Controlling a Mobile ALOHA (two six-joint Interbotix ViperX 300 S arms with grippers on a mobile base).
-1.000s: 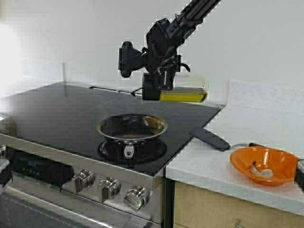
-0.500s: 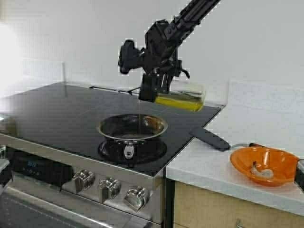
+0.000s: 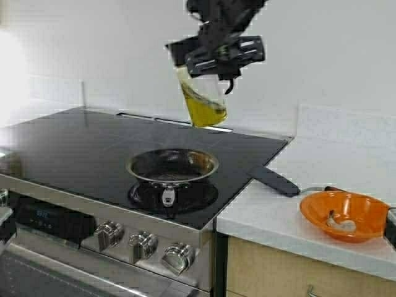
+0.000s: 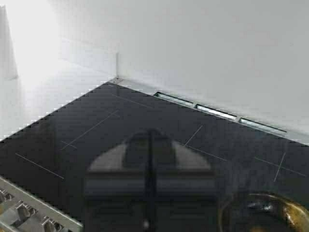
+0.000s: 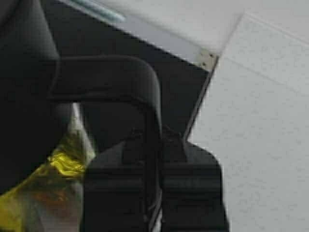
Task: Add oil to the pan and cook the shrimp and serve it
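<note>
Right pincer [image 3: 218, 57] grips the oil [image 3: 206, 110] jug above the pan [image 3: 172, 165], orange bowl [image 3: 344, 213] aside

Black cooktop [image 3: 80, 148] — pan [image 3: 172, 166], white counter [image 3: 278, 216] — orange bowl [image 3: 344, 214]

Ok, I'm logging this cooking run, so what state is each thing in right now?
oil jug: nearly upright, held in the air above the stove, oil sloshing inside
pan: on the burner, no shrimp in it
shrimp: in the orange bowl
right gripper: shut on the jug's handle
left gripper: shut, empty
</note>
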